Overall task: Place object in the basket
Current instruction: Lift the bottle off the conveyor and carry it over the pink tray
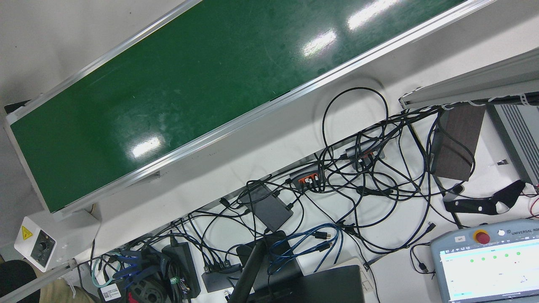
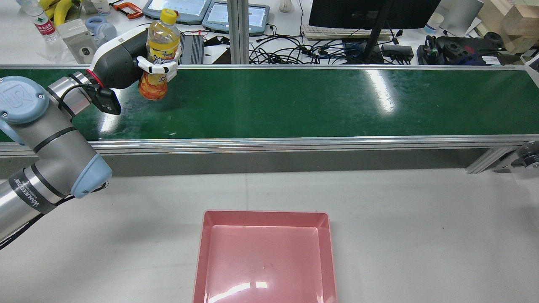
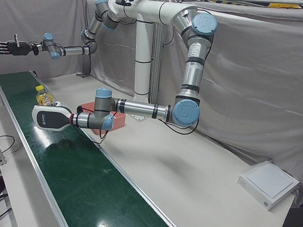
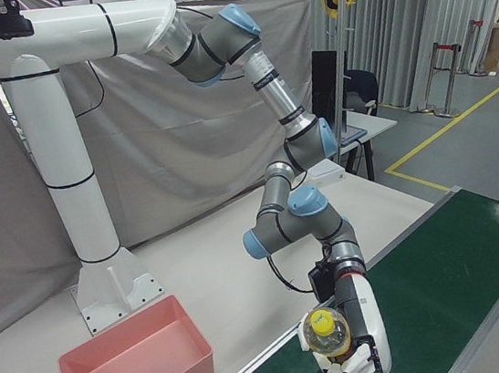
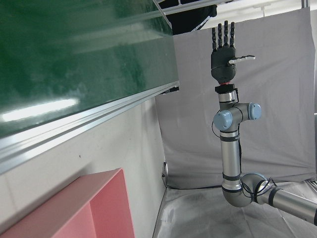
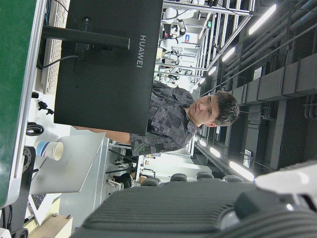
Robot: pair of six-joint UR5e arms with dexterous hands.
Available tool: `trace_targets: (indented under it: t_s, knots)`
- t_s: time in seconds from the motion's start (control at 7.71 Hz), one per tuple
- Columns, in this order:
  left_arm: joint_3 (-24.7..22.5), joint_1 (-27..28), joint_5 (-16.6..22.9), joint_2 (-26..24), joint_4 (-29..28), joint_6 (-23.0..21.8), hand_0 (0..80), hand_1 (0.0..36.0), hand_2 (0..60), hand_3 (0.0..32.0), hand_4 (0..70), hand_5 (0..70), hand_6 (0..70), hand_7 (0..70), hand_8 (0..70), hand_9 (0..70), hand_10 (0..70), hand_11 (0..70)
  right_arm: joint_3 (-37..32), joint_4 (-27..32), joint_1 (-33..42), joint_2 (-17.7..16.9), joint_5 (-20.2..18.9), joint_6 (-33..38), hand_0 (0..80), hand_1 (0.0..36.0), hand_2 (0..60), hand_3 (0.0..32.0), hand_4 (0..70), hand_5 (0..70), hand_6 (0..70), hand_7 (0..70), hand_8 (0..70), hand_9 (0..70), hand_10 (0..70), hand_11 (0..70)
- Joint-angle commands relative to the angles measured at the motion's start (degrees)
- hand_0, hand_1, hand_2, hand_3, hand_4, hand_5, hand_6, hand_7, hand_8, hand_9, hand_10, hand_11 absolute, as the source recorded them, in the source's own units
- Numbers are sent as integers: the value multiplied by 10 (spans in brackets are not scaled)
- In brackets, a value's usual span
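An orange drink bottle (image 2: 156,54) with a yellow cap hangs upright over the left end of the green conveyor belt (image 2: 294,101). My left hand (image 2: 126,57) is shut on it, its white fingers (image 2: 160,67) wrapped round the label. The same grasp shows in the right-front view, with the bottle (image 4: 326,331) held in the left hand (image 4: 359,333). The pink basket (image 2: 265,215) sits empty on the white table, nearer the robot than the belt. High in the air and near the belt's right end, my black right hand (image 3: 7,47) is open with fingers spread, as the left hand view also shows (image 5: 225,47).
Beyond the belt lie tangled cables (image 2: 294,46), a monitor (image 2: 370,12), teach pendants (image 2: 177,10) and other bottles. A person (image 6: 198,116) stands behind the monitor. The white pedestal (image 4: 103,261) rises behind the basket. A flat white box (image 3: 269,184) sits at the table's far corner.
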Motion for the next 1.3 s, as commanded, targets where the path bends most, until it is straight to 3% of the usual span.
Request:
trace_targets:
  t_s: [0.0, 0.39, 0.65, 0.91, 1.17]
  knots:
    - [-12, 52, 0, -17, -8, -2, 490, 228, 600, 0, 700, 700, 635, 700, 659, 700, 700, 700, 1, 0, 0, 0, 0, 0, 0, 0, 0, 0, 0, 0, 0, 0, 0, 0, 0, 0]
    - [-59, 161, 1, -24, -19, 0, 503, 218, 600, 0, 700, 700, 618, 700, 637, 700, 694, 700, 1, 0, 0, -1, 0, 0, 0, 0, 0, 0, 0, 0, 0, 0, 0, 0, 0, 0]
    - [-101, 200, 1, -20, -16, 5, 505, 221, 600, 0, 700, 700, 614, 700, 638, 700, 688, 700, 1, 0, 0, 0, 0, 0, 0, 0, 0, 0, 0, 0, 0, 0, 0, 0, 0, 0]
    - [-114, 251, 1, -20, -16, 9, 512, 222, 600, 0, 700, 700, 627, 700, 643, 700, 679, 700, 1, 0, 0, 0, 0, 0, 0, 0, 0, 0, 0, 0, 0, 0, 0, 0, 0, 0]
    - [-131, 288, 1, -19, -19, 34, 503, 197, 600, 0, 700, 700, 632, 700, 628, 700, 655, 700, 1, 0, 0, -1, 0, 0, 0, 0, 0, 0, 0, 0, 0, 0, 0, 0, 0, 0]
